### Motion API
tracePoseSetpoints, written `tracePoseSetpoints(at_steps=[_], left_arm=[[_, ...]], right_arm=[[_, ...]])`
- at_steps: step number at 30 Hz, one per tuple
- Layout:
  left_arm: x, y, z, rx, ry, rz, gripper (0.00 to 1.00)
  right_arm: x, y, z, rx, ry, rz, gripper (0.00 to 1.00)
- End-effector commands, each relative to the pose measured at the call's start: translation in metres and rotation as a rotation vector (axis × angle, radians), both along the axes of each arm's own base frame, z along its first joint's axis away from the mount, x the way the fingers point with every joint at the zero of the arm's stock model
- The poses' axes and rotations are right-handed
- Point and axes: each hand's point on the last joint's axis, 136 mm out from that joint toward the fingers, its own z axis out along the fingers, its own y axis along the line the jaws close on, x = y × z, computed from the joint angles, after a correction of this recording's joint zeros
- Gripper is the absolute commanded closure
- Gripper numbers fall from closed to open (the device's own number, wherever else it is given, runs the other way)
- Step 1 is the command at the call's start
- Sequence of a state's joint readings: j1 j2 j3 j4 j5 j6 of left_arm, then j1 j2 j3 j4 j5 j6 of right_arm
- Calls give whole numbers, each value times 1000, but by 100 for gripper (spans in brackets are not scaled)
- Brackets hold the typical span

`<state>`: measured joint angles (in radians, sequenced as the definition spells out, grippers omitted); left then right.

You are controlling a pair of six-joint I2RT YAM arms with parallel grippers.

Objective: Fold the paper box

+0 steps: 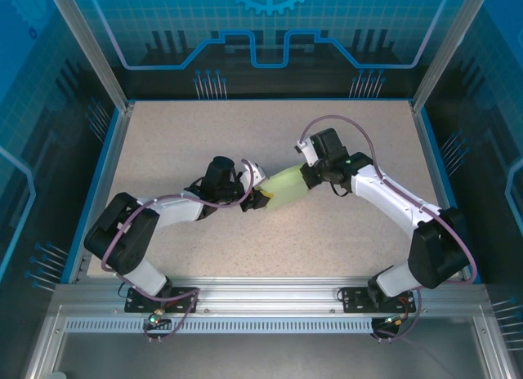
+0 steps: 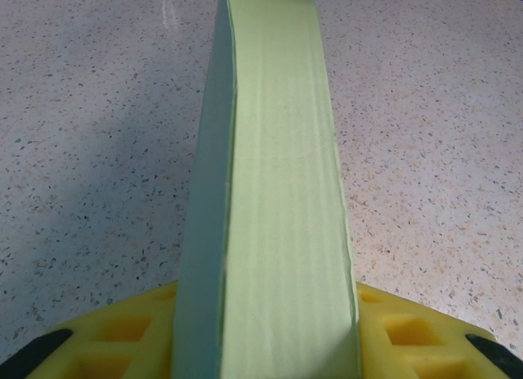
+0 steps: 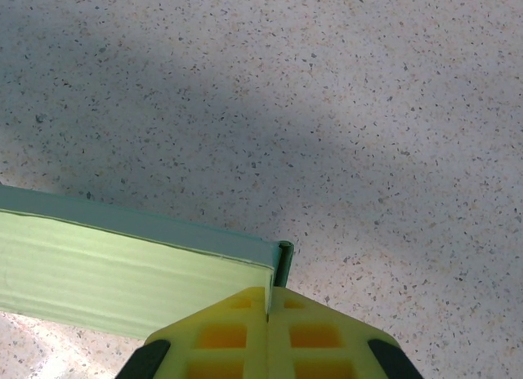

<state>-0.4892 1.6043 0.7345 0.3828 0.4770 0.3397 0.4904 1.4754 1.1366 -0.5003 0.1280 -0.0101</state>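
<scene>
Paper box [image 1: 283, 187]: a small, long, mint-green box that already has its box shape. It sits between the two claws over the middle of the table [image 1: 327, 240], well away from every edge.
Left gripper [image 1: 262, 191]: it grasps one end of the box, with a yellow finger [image 2: 122, 338] on each side.
Why it holds so: I think it keeps the box steady so the other arm can work on the far end.
Right gripper [image 1: 306, 180]: its fingers are squeezed tight together. They look to pinch a thin flap at the corner of the box's other end.
Why it holds so: a thin flap needs a tight pinch to be bent or tucked in.
On the table or lifted: lifted.
Step now: closing the end flap, I guess.
How far along: nearly done, since the sides are up.
Watch out: the card is thin. A hard squeeze could dent it, and a pull could pop it open.
</scene>
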Motion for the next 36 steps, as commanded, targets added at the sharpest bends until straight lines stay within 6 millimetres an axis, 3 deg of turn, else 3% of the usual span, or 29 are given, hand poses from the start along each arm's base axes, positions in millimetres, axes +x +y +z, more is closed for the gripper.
tracePoseSetpoints(at_steps=[1,12,24,31,36], left_arm=[[25,12,-5,26,4,122,67],[29,14,-10,42,6,147,64],[28,17,-13,56,31,165,49],[26,21,-1,36,28,189,33],[23,24,4,41,30,202,28]], right_arm=[[-28,13,-10,17,87,57,100],[-29,8,-23,-23,107,62,100],[-37,5,-39,-68,126,67,100],[-37,7,-36,-68,118,61,100],[-38,11,-36,-63,117,65,100]])
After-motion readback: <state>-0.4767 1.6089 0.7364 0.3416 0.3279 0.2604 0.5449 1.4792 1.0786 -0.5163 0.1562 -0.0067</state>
